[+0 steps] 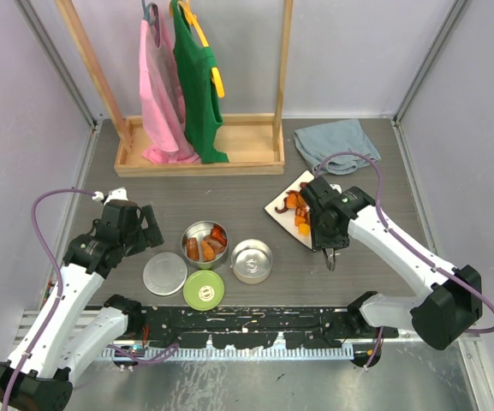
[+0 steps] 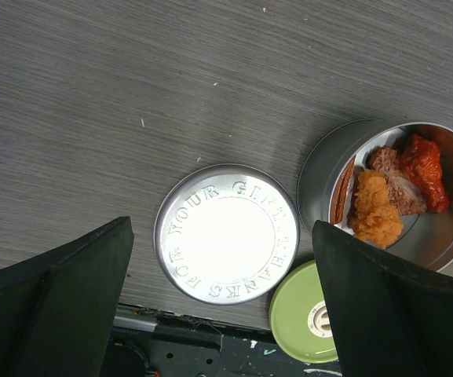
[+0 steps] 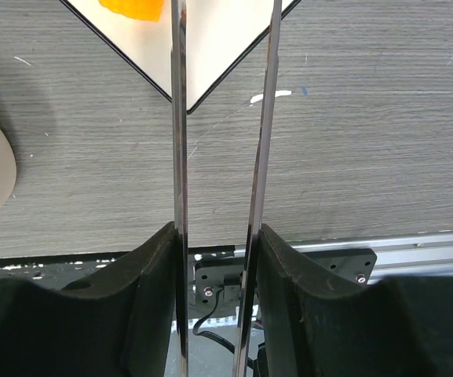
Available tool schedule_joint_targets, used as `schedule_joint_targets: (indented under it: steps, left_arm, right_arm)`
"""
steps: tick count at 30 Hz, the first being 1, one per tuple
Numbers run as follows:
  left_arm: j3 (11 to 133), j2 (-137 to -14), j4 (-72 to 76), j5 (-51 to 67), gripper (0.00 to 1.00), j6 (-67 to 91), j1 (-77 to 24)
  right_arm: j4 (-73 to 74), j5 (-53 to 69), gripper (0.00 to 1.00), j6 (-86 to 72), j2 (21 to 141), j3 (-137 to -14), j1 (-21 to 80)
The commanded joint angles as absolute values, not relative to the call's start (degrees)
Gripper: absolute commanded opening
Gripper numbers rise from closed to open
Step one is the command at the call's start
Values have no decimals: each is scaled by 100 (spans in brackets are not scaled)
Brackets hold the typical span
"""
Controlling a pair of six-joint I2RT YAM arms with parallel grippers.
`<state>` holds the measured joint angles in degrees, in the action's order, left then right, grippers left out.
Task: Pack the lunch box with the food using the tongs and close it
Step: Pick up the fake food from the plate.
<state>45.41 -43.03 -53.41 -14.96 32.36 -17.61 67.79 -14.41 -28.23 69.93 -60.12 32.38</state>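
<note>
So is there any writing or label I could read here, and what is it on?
"FOR YOUR GI" and "HANKS": embossed around the flat steel lid; the letters between are lost in glare.
Empty steel tin: a curly mark, too small to read.
Green lid: marks on its beige centre, too blurred to read.
No other text shows.
</note>
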Motion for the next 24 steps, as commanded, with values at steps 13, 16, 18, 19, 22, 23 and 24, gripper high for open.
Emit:
schedule_joint_targets:
  steps: [13,16,18,19,22,23,24]
  left_arm:
    - [4623,-4265,-5089,-1494,98,3217,-1746]
    - [4640,-4313,-5106,-1494,98,3217,-1741]
    - [4638,-4334,-5109,-1494,98,3217,-1741]
    - [4639,-4333,-5117,-1494,98,3217,-1743]
    - [4641,-4325,-5117,-1509,98,3217,-1741]
    - [4632,-4326,-5115,-1511,98,3217,-1741]
    - [4629,-4328,-5108,-1512,98,3217,-1745]
  right_arm:
    - [6691,-1561,33,-2669,6965,-6420,3173]
    - [6802,-1497,33,-2683,6907,-6474,3165]
    - [6881,-1470,33,-2716,6849,-6470,3157]
    - [6912,-1468,34,-2744,6813,-6449,3156]
    - [7216,-1374,34,-2812,6761,-6562,3151]
    - [7209,-1318,35,-2775,6717,-6565,3158]
    - [7150,-1311,36,-2731,6673,-6534,3156]
